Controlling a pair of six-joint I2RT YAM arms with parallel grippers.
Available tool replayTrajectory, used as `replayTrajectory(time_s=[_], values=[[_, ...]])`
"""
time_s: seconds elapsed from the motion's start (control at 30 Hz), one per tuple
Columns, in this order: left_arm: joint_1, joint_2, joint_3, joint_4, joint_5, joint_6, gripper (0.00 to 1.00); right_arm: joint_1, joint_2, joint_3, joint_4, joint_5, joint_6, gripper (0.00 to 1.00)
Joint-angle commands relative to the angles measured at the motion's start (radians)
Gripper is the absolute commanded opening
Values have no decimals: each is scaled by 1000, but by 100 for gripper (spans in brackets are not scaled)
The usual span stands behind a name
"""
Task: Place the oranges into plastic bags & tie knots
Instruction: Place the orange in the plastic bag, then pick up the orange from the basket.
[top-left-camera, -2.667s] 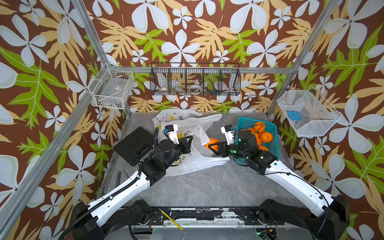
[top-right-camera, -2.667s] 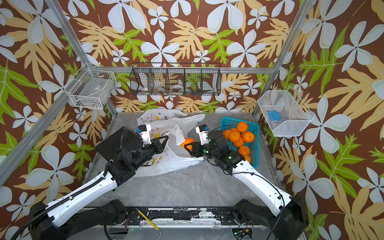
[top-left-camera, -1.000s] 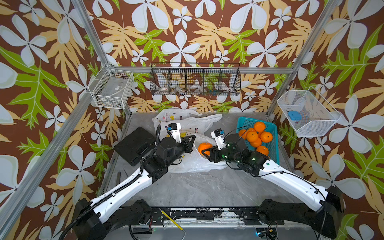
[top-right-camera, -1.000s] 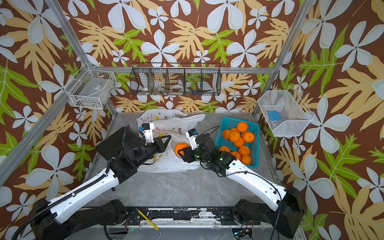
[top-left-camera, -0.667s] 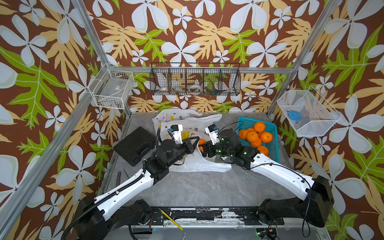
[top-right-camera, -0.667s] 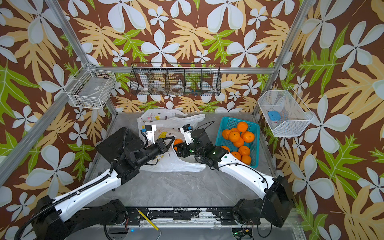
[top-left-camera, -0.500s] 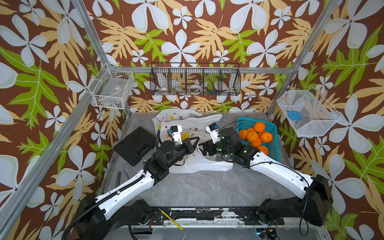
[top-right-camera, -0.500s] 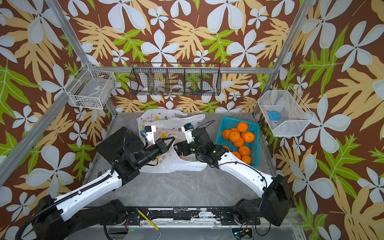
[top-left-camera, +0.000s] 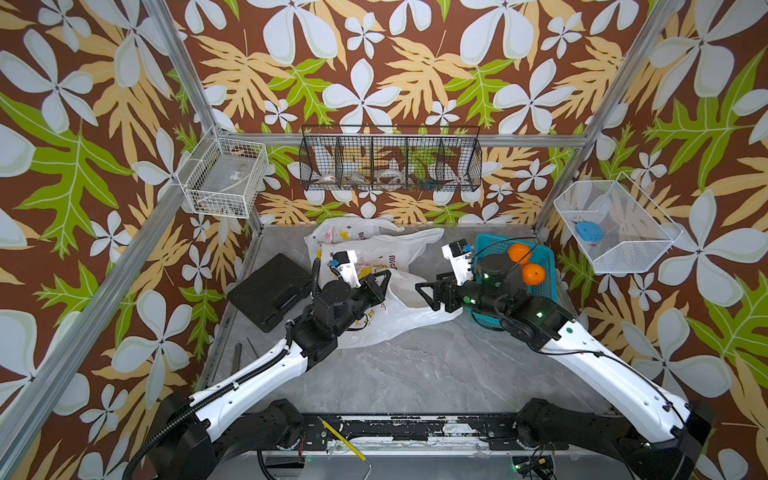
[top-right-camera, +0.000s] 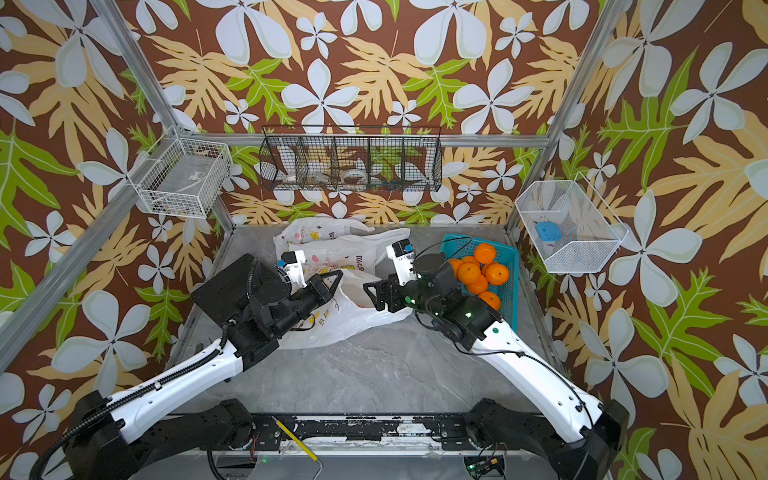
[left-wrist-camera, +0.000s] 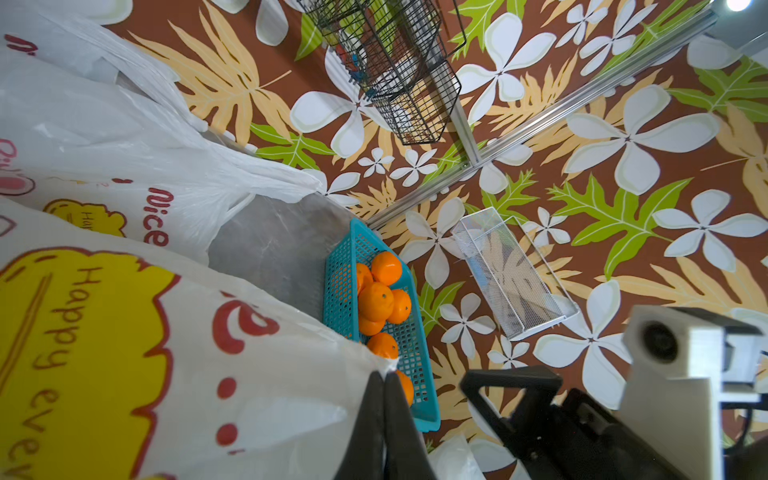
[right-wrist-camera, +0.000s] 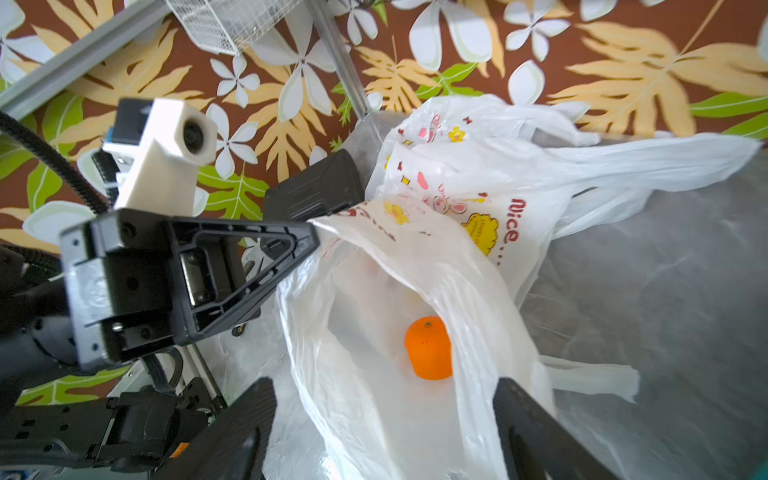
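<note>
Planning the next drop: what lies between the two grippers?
The open plastic bag, rim held by the left gripper, one orange inside; see the right wrist view.

left gripper (top-left-camera: 385, 277): jaws pinched shut | right gripper (top-left-camera: 424, 296): jaws spread wide | arms angled inward

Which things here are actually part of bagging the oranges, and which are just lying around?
Job: open bag pinched by left gripper; orange inside it; oranges in teal basket; spare bags; open right gripper.
Lying about: black case; black wire rack; white wire baskets; pencil.
</note>
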Motion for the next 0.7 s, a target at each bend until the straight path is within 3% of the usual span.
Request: replayTrajectory(time_s=[0.0,0.13,0.3,0.47,0.67], values=[[3,-14,-2,-30,-49,35,0,-71,-46,19,-87,36,-47,88],[4,-34,-11,-39,-65,45,0,-317,-58,-36,-157,44,-91,91],[6,-48,-5,-72,-75,65,0,-605,38,-117,-165,30,-135,91],[6,-52,-7,-73,-73,69,0,-695,214,-108,-76,195,-189,95],[6,-50,-5,-66,-57,73,0,-735,483,14,-32,247,-199,95]])
